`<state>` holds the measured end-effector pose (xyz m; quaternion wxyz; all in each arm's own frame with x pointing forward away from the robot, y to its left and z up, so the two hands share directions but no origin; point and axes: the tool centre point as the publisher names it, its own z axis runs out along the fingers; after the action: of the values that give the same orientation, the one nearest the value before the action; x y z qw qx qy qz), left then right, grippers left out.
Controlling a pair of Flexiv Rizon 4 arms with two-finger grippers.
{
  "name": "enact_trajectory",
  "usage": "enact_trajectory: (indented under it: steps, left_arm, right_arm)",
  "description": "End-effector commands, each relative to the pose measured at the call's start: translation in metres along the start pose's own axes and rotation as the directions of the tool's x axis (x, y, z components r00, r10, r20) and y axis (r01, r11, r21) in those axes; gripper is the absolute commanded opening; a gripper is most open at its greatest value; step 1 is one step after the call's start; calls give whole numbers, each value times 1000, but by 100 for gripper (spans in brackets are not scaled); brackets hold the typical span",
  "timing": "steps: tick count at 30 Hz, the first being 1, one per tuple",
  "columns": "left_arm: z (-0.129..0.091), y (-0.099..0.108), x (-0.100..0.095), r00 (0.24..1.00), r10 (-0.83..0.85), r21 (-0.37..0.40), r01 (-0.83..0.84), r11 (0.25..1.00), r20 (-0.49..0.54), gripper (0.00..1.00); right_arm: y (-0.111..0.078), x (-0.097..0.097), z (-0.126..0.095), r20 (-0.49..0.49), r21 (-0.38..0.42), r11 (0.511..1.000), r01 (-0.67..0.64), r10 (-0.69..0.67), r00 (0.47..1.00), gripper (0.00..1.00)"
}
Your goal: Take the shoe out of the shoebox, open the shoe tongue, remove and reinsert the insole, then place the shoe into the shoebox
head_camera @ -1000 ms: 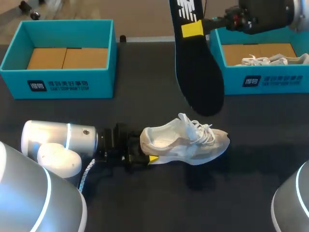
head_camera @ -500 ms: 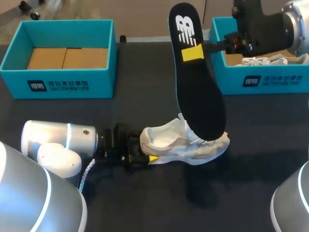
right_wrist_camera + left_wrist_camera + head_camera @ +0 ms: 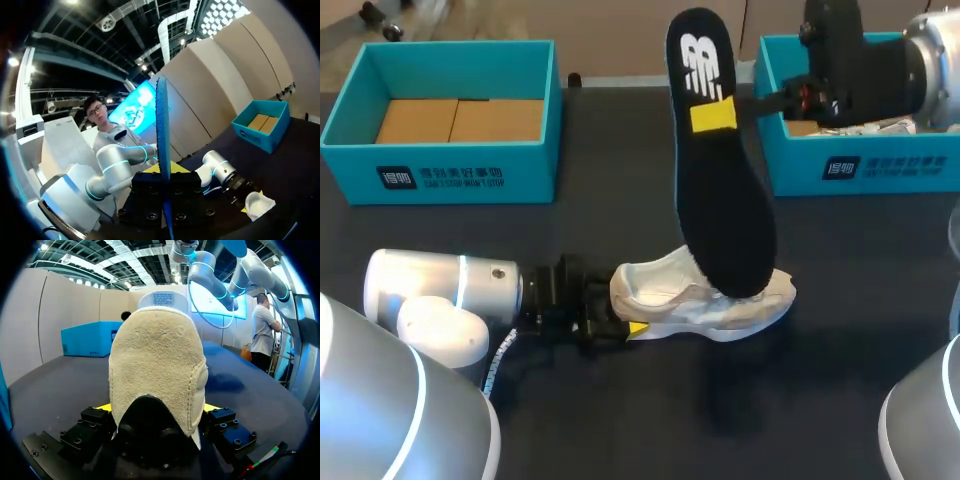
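A pale beige shoe (image 3: 705,300) stands upright on the dark table, toe to the right. My left gripper (image 3: 610,322) is shut on its heel; in the left wrist view the suede heel (image 3: 157,370) fills the space between the two fingers. My right gripper (image 3: 715,115) is shut on a long black insole (image 3: 720,200) near its heel end. The insole hangs steeply down, its toe end still well above the shoe. Seen from the right wrist, the insole (image 3: 162,125) stands edge-on between the fingers of my right gripper (image 3: 164,172), with the shoe (image 3: 259,204) far below.
A teal shoebox (image 3: 440,165) with a cardboard floor stands at the back left. A second teal shoebox (image 3: 860,168) stands at the back right, partly under my right arm, with a bit of another pale shoe (image 3: 890,126) showing inside.
My right arm has lowered the insole and swung it left, its toe end still in the air above the shoe. The left arm and the shoe have stayed put.
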<state>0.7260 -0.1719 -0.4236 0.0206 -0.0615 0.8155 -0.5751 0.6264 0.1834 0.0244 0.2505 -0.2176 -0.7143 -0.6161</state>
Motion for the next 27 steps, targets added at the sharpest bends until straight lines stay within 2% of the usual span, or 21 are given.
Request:
enact_trajectory:
  steps: [1, 9, 19, 27]
  left_arm:
    - [0, 1, 1, 1000, 0, 1, 0, 1000, 2, 0]
    - [0, 1, 1, 1000, 0, 1, 0, 1000, 2, 0]
    - [0, 1, 1, 1000, 0, 1, 0, 1000, 2, 0]
    - [0, 1, 1, 1000, 0, 1, 0, 1000, 2, 0]
  right_arm:
    - [-19, 15, 7, 0, -56, 998, -29, 29, 1000, 0]
    - [-30, 32, 12, -21, -68, 997, -47, 45, 999, 0]
    - [-30, 46, 14, -24, -55, 998, -35, 33, 999, 0]
    - [-31, 50, 17, -40, -45, 998, -41, 39, 998, 0]
